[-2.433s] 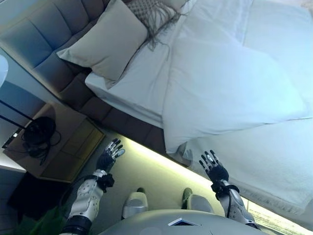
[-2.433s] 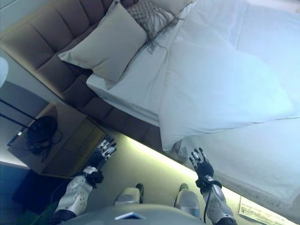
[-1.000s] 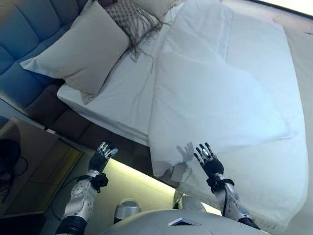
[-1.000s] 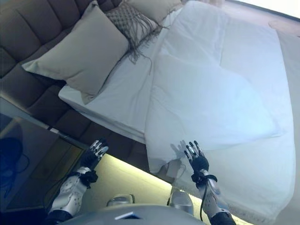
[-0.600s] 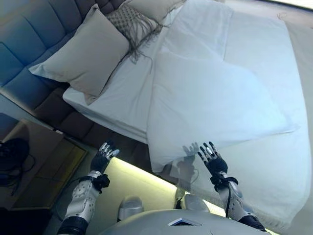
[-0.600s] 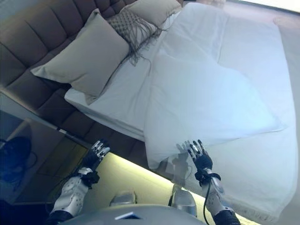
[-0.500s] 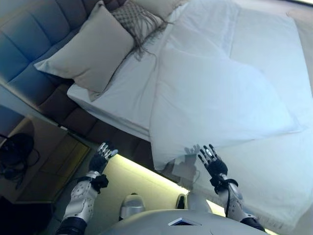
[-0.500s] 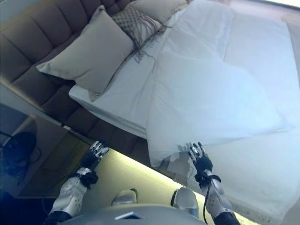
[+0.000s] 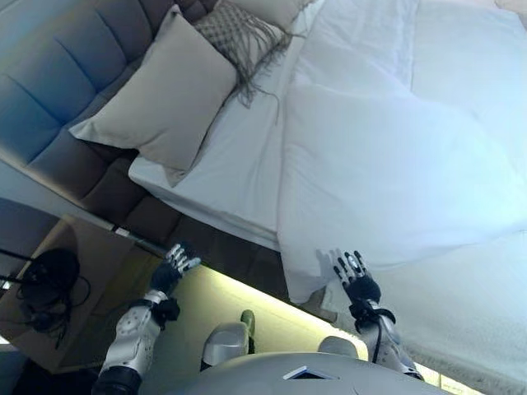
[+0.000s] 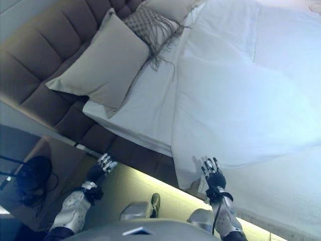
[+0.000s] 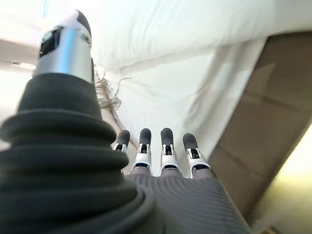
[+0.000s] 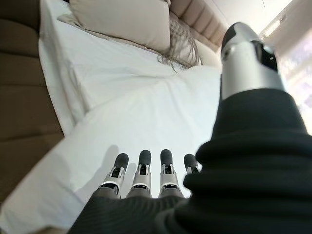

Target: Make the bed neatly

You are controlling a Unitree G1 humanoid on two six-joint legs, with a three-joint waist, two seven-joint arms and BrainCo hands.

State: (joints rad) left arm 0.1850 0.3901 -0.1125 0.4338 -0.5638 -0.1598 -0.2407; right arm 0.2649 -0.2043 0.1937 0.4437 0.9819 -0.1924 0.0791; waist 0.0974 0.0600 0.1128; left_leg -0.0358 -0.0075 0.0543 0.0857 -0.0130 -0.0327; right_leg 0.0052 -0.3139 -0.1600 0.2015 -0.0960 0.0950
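Observation:
A bed with a white sheet (image 9: 230, 173) and a white duvet (image 9: 387, 156) lies before me. The duvet is folded back, its near corner (image 9: 300, 284) hanging over the bed's side. A beige pillow (image 9: 160, 95) leans on the padded headboard (image 9: 58, 74), with a fringed patterned cushion (image 9: 235, 29) beside it. My right hand (image 9: 360, 282) is open, fingers straight, just short of the duvet's hanging corner, and shows in its wrist view (image 12: 141, 178). My left hand (image 9: 169, 271) is open and empty by the bed's dark side panel (image 9: 214, 243).
A wooden nightstand (image 9: 74, 288) stands at the left with a black lamp base and cable (image 9: 45, 284) on it. A lit strip (image 9: 247, 292) runs along the floor under the bed frame. Another pale pillow (image 9: 272, 8) lies at the head.
The whole picture has shifted, so the camera moved. My right hand now stands closer to the duvet's hanging corner. Both hands stay open.

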